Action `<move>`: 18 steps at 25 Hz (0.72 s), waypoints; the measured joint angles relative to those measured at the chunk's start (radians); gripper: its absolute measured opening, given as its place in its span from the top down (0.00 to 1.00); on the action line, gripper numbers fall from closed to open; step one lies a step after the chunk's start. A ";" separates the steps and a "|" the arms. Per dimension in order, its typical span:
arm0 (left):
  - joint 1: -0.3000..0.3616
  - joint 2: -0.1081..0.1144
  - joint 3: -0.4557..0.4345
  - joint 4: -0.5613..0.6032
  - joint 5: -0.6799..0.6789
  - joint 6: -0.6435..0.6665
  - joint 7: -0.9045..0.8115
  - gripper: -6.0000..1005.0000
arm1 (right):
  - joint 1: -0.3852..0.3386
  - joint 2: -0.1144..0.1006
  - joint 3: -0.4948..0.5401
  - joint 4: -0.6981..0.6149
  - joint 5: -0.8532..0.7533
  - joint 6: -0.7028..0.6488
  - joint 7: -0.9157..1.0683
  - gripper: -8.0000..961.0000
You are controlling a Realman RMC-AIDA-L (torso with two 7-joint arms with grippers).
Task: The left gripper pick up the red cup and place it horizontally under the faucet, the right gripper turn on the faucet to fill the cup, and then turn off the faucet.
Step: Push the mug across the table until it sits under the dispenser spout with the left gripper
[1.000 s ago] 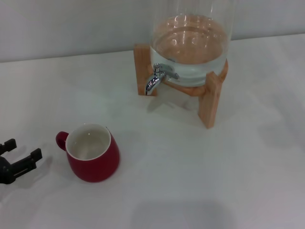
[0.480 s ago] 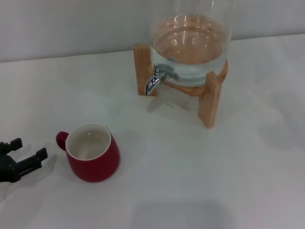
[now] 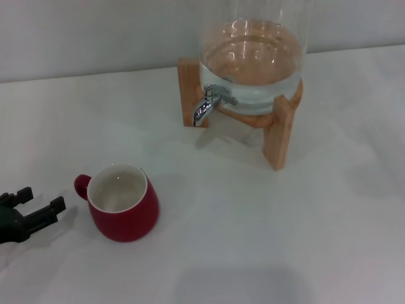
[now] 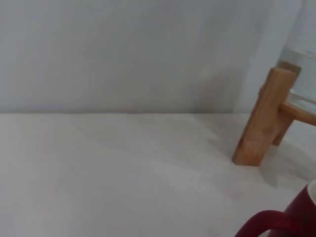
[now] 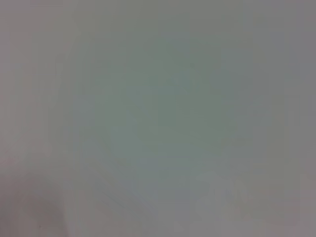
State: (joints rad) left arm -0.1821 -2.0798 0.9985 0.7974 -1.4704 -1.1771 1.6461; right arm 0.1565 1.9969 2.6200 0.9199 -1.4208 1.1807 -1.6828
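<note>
We see the left gripper point(image 3: 43, 199) near the red cup's point(image 3: 123, 202) handle, its fingers spread apart and holding nothing. The faucet point(image 3: 209, 104) stands well apart.

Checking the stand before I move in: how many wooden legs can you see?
2: one wooden leg behind the faucet, one at the dispenser's front right. Others may be hidden behind the glass.

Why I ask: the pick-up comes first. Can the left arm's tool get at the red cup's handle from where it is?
Probably yes. The left tool sits open beside the red cup, on the handle side, with only bare table between them. The handle points toward it and nothing blocks the path.
</note>
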 joint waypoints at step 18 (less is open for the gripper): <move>-0.010 0.004 -0.002 -0.010 0.006 -0.003 -0.082 0.14 | 0.000 -0.006 -0.002 0.001 0.000 0.005 0.001 0.25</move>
State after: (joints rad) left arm -0.1921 -2.0755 0.9969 0.7874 -1.4644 -1.1797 1.5641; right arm 0.1567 1.9908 2.6176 0.9204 -1.4204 1.1860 -1.6815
